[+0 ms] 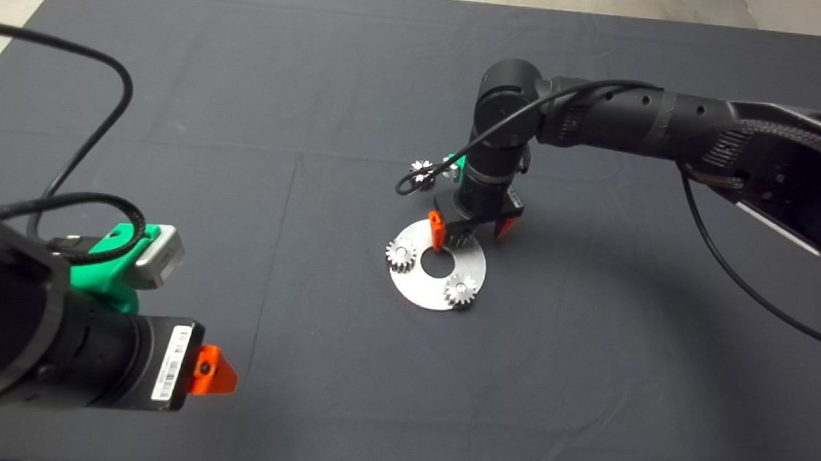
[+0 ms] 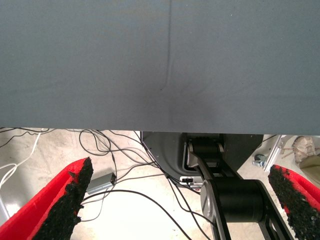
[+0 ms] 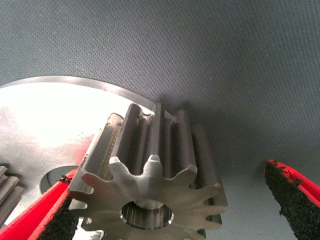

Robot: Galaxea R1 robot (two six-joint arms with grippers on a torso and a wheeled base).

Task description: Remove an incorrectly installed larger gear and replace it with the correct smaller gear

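The larger gear (image 3: 165, 150), steel with coarse teeth and a centre bore, stands on the far rim of a silver ring plate (image 1: 422, 290). My right gripper (image 1: 471, 229) hangs straight over it, open, with a finger on each side. In the right wrist view one pad (image 3: 60, 215) sits close against the gear's side and the other pad (image 3: 292, 192) is well clear of it. The smaller gear (image 1: 421, 167) lies on the mat just beyond the plate, partly behind the arm's cable. My left gripper (image 1: 212, 372) waits open at the lower left, holding nothing.
Two small silver gears (image 1: 401, 254) (image 1: 461, 290) sit on the plate around its centre hole (image 1: 439, 263). The right arm's black cable loops low near the far gear. In the left wrist view the mat's edge, floor cables and the robot's base show.
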